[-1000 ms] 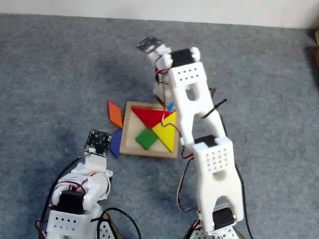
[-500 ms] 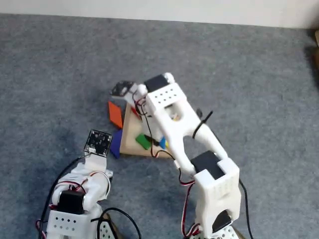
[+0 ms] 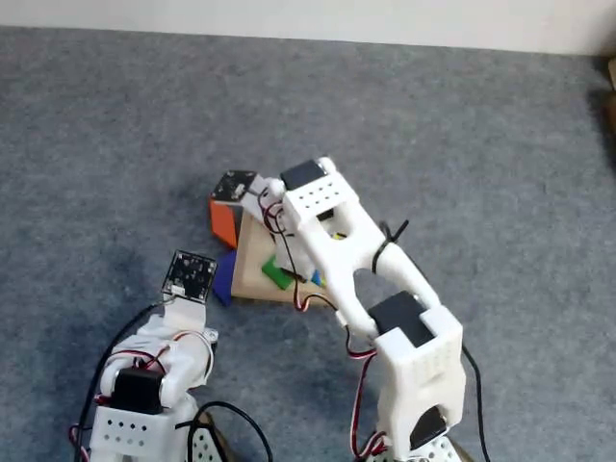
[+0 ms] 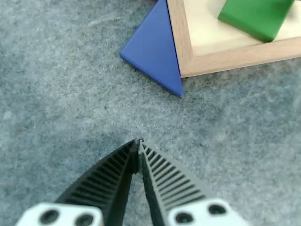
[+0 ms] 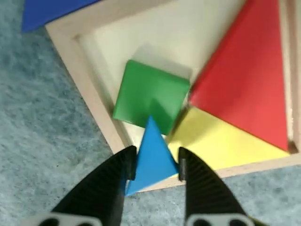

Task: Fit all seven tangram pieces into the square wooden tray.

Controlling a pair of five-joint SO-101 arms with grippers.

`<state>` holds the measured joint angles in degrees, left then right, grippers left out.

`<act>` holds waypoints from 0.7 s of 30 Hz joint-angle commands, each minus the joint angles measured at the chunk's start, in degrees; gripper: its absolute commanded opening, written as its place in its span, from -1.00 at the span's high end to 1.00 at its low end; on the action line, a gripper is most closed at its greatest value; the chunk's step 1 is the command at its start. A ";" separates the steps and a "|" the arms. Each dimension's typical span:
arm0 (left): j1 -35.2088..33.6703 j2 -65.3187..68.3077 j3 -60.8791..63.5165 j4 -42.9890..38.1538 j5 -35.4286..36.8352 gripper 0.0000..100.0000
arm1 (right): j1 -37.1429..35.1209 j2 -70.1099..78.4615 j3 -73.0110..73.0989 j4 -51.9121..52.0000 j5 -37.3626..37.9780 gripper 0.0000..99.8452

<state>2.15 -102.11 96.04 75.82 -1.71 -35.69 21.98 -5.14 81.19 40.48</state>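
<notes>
The square wooden tray (image 5: 91,92) holds 3 pieces: red triangle (image 5: 244,84), yellow triangle (image 5: 216,141), green square (image 5: 148,92). Outside on the surface (image 3: 481,144) lie the dark blue triangle (image 4: 155,56), touching its rim, and the orange parallelogram (image 3: 223,223) just beside it. The right claw (image 5: 155,151) grasps the small light blue triangle (image 5: 153,162) over the tray's green square; the left claw (image 4: 139,143) hangs clenched, empty, so I judge roughly half done

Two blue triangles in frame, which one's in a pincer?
The lighter blue triangle, clamped in the right pincer over the tray rim. The darker blue triangle lies flat on the carpet beside the tray, ungripped.
</notes>
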 commanded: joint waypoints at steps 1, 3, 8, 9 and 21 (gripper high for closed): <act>-0.48 -1.89 1.10 0.26 -0.44 0.99 | 0.22 -3.82 -0.31 -0.57 0.70 0.73; -0.48 -1.89 1.10 0.26 -0.44 0.99 | 0.22 -3.91 -0.40 0.31 0.70 0.72; -0.48 -1.89 1.10 0.26 -0.44 0.99 | 0.04 -3.91 -0.75 4.53 0.62 0.72; -0.48 -1.89 1.10 0.26 -0.44 0.99 | 0.13 -3.91 -0.75 5.14 0.62 0.71; -0.48 -1.89 1.10 0.26 -0.44 0.99 | 0.31 -4.09 -1.01 6.02 0.53 0.64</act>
<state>2.15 -102.11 96.04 75.82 -1.71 -35.69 21.71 -5.14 86.64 40.57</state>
